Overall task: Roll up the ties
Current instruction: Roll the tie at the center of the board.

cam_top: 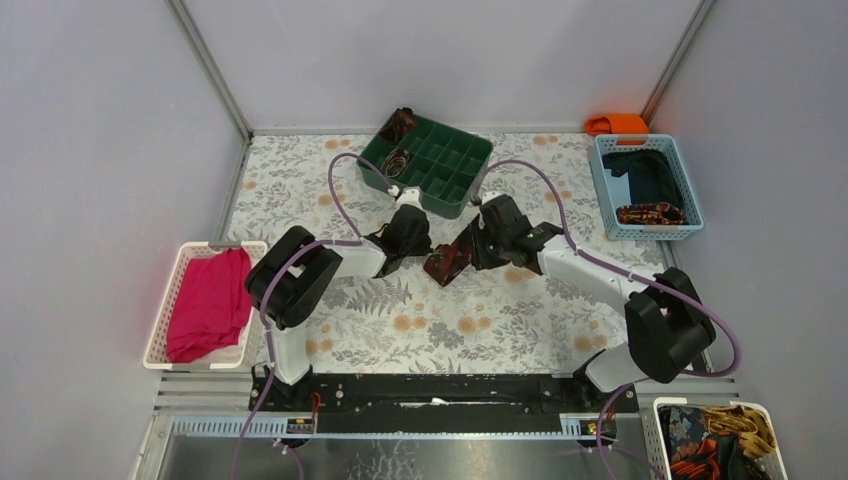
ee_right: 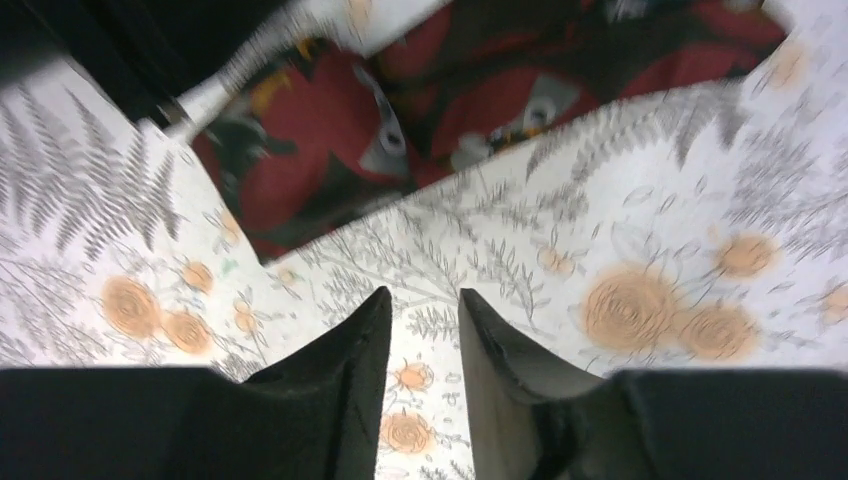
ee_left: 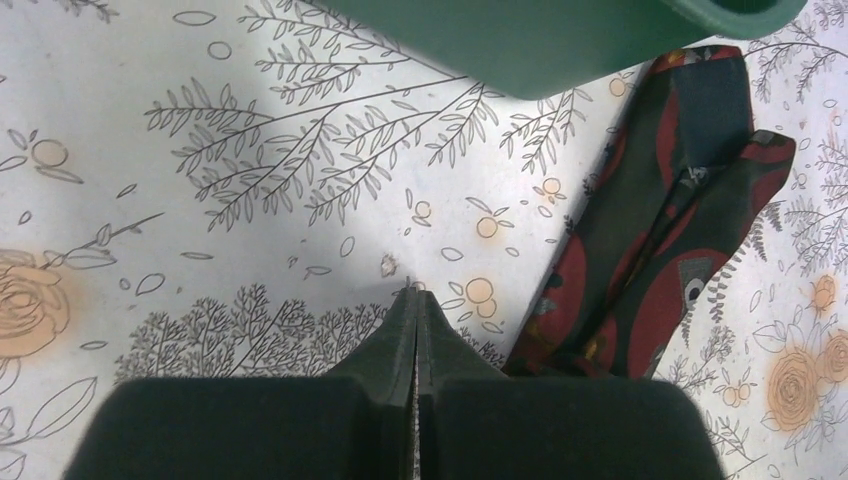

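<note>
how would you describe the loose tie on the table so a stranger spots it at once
Start at the green divided tray at the far middle of the flowered table. Just in front of its near edge lies a tie, dark with big red patches. Unlike the coiled ties in the tray, it lies loose and unrolled on the cloth.

The tie (ee_left: 650, 250) is dark with red ovals, the table (cam_top: 480, 330) white with grey ferns, orange blooms.
</note>
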You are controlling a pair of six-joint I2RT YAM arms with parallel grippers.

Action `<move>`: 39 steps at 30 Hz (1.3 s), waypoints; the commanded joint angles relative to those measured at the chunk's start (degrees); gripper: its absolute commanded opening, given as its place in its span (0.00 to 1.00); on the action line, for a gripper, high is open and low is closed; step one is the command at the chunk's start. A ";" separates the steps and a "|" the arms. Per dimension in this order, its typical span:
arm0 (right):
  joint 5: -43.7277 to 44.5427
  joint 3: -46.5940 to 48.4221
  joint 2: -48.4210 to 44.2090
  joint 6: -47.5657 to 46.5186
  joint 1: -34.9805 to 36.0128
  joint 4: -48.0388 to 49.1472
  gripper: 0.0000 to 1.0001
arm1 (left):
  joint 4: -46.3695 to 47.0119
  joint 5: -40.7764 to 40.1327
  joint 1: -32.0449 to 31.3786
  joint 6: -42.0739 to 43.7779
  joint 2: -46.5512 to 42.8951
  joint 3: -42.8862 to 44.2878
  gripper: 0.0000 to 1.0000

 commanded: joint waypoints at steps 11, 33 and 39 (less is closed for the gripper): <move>-9.70 -8.21 4.41 5.22 -0.08 8.04 0.00 | 5.54 6.29 -0.38 -0.56 2.20 -0.97 0.00; -13.92 -1.63 16.74 8.61 0.01 13.46 0.00 | 9.24 10.31 -1.31 -3.13 4.69 -4.68 0.00; -14.64 -0.37 18.30 8.99 0.14 14.14 0.00 | 10.83 12.97 -2.29 -4.40 6.07 -5.69 0.00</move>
